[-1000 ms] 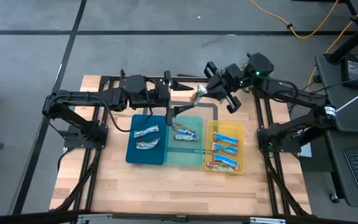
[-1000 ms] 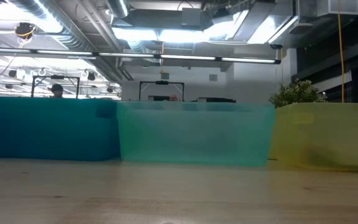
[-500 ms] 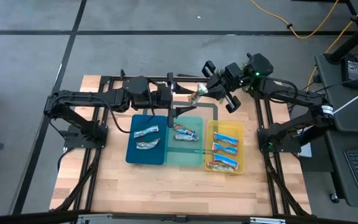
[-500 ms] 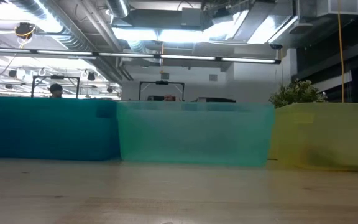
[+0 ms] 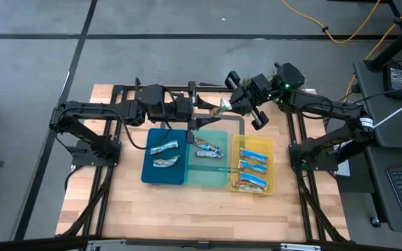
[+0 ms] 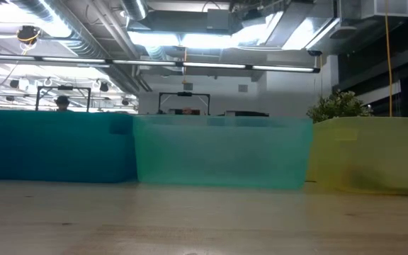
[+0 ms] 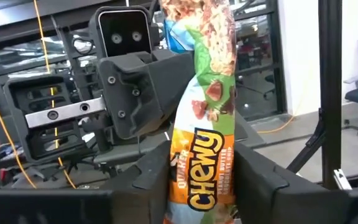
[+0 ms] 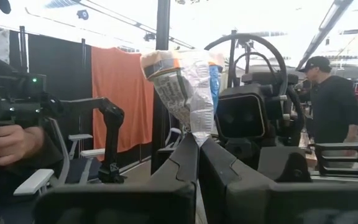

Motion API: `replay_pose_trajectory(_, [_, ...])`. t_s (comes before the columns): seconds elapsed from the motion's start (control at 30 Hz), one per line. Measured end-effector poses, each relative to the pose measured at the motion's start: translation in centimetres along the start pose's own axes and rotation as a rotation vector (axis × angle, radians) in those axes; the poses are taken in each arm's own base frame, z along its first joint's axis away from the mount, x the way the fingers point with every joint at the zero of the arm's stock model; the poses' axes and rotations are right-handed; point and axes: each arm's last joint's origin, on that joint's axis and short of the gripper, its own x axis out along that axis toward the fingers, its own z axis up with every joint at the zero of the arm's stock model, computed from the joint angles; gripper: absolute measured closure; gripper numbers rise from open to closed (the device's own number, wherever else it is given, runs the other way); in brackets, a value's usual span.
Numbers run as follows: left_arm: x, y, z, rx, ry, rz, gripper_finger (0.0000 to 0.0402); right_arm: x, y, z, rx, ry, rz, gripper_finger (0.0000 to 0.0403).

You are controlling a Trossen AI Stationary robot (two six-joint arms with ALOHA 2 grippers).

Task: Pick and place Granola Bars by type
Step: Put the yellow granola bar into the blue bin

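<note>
Handover is judged under way: one granola bar (image 5: 221, 106) is held aloft beyond the trays' far edge, pinched by the closed right gripper (image 5: 230, 103), while the left gripper (image 5: 202, 104) (half-closed around it) takes it for sorting.

The surface (image 5: 187, 209) is a pale wood-plank top with a black metal frame along its edges, standing on a grey floor (image 5: 33, 70) marked with dark lines. Three flat trays lie on it side by side, touching: a dark-blue tray (image 5: 149, 171) on the left, a teal tray (image 5: 211, 174) in the middle and a yellow tray (image 5: 271, 164) on the right, all toward the far half. The near half of the wood is bare planks, and both arm bases are fixed at its left and right edges
</note>
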Motion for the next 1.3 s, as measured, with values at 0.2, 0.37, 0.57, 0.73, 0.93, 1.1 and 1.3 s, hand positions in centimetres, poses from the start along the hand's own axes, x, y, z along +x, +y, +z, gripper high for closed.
replay_pose_trajectory(0.2, [0.0, 0.0, 0.0, 0.003, 0.0, -0.003, 0.0307, 0.0, 0.0, 0.0, 0.006, -0.002, -0.01, 0.0394])
replay_pose_trajectory(0.37, [0.0, 0.0, 0.0, 0.016, -0.002, -0.001, 0.0329, 0.0, -0.1, 0.0, 0.039, -0.013, -0.063, 0.0392])
replay_pose_trajectory(0.57, [0.0, 0.0, 0.0, 0.018, -0.001, -0.001, 0.0334, 0.0, -0.1, 0.0, 0.063, -0.015, -0.064, 0.0371])
replay_pose_trajectory(0.73, [-0.1, 0.0, 0.1, 0.018, -0.001, -0.002, 0.0334, -0.2, 0.1, 0.3, 0.083, -0.011, -0.053, 0.0325])
replay_pose_trajectory(0.93, [-1.0, 0.0, 1.3, 0.018, -0.036, 0.01, 0.0335, -1.6, 0.6, 1.2, 0.083, 0.043, -0.092, 0.024])
replay_pose_trajectory(1.1, [-2.7, -0.3, 2.6, 0.015, -0.025, 0.047, 0.0335, -3.6, 1.6, 1.3, 0.163, 0.183, -0.154, 0.0192])
replay_pose_trajectory(1.3, [-6.0, -1.2, 3.0, -0.019, 0.183, 0.138, 0.0335, -5.8, 4.1, 1.5, 0.087, 0.36, -0.327, 0.0194])
